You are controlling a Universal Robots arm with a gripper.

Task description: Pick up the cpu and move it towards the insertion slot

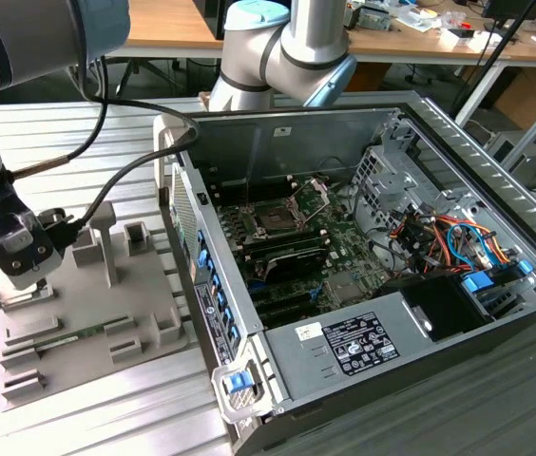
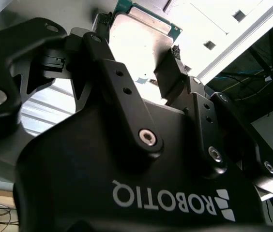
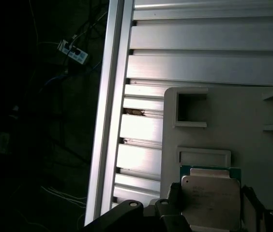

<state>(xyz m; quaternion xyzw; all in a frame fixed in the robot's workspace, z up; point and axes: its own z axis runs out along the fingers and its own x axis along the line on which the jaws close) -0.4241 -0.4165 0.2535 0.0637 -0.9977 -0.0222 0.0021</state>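
Ribbed aluminium tabletop (image 1: 97, 423) runs under everything. Nearest on it, at the exterior view's left, sits the grey tray (image 1: 87, 318) with its raised blocks. Over the tray's left edge hangs the gripper (image 1: 2, 271). In both wrist views its fingers (image 2: 114, 77) are drawn in narrow against two opposite edges of the cpu (image 3: 209, 195), whose silvery face is up and whose green rim shows at one end. The chip sits above the tray, beside an empty rectangular pocket (image 3: 203, 155) (whether it has left the tray's surface I cannot tell).

As I judge it, the step in hand is the pick itself: the grip is made and the carry has not begun.

Farther off, toward the exterior view's right, lies the open computer case (image 1: 213, 285). Deep inside it is the insertion slot (image 1: 276, 218), with its load plate (image 1: 317, 190) swung up. Chip and socket are well apart, with the case's side wall between them. Getting across calls for a level lift, enough height to clear that wall, and a chip kept square to the socket. Wooden benches (image 1: 163, 28) close the far background.
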